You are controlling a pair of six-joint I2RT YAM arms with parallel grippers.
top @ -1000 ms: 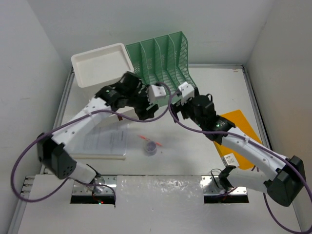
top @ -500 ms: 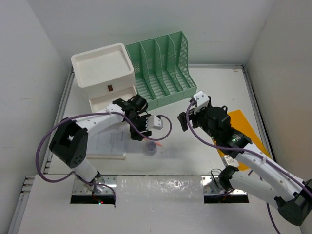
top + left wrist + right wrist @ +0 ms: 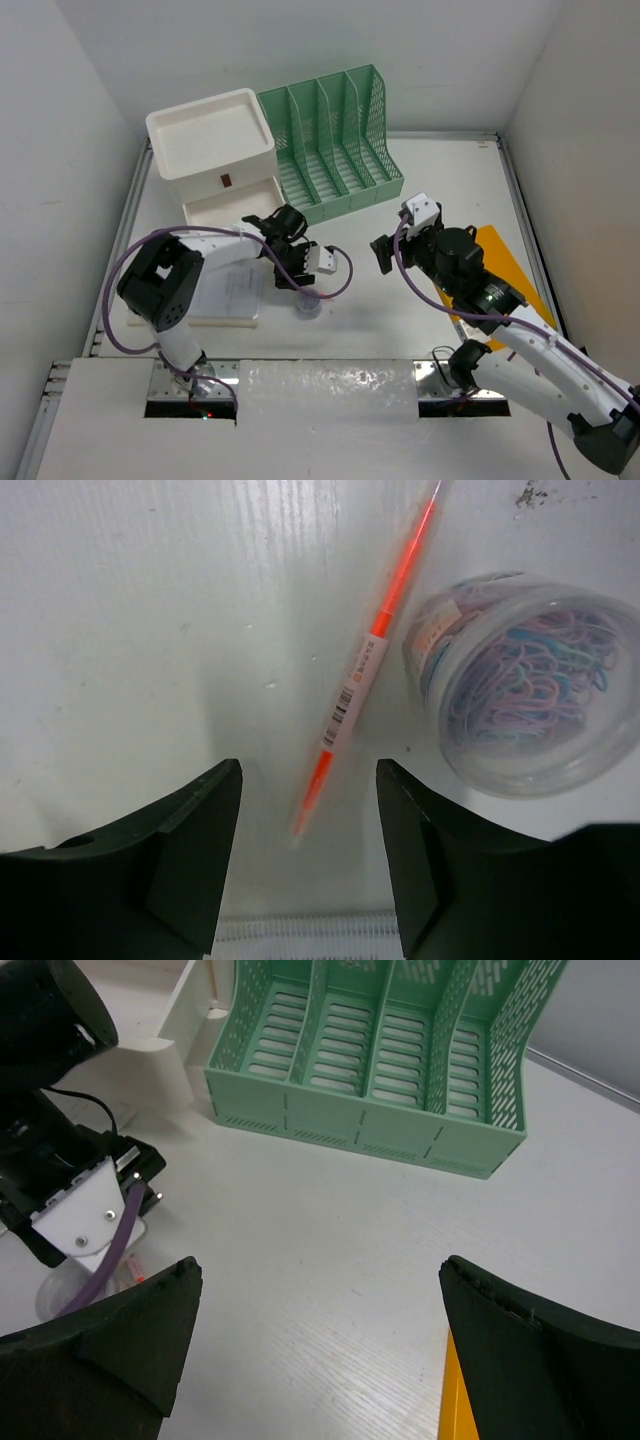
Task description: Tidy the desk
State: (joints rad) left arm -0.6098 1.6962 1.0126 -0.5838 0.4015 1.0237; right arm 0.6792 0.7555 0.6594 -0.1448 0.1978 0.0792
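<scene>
You are holding the left fingers [image 3: 190, 850] spread wide and low over the bench [image 3: 440, 180], one on each side of the lower end of the orange pen [image 3: 365, 660]. Nothing is being gripped. A closing pinch from here would likely catch the barrel.

The pen is lying slanted on the white surface, its upper part just beside the clear tub of coloured paper clips [image 3: 525, 695]. That is probably why you are approaching at the end away from the tub, where the fingers are getting room.

You are hovering the right fingers [image 3: 110, 1340], also spread and empty, over bare bench to the right of the left wrist, seemingly to stay clear of the pick.

The bench is lying under everything, running from the arm bases to the far wall. The green file rack [image 3: 370, 1070] and the white drawer box [image 3: 215, 150] are standing along its far side, plausible homes for loose items. An orange folder [image 3: 500, 265] is lying beneath the right arm, and printed sheets [image 3: 225, 295] beside the left.

A white barcode sticker is wrapping the pen's middle, with characters too small to read. The tub's side label and the sheets' print are not showing legibly either.
</scene>
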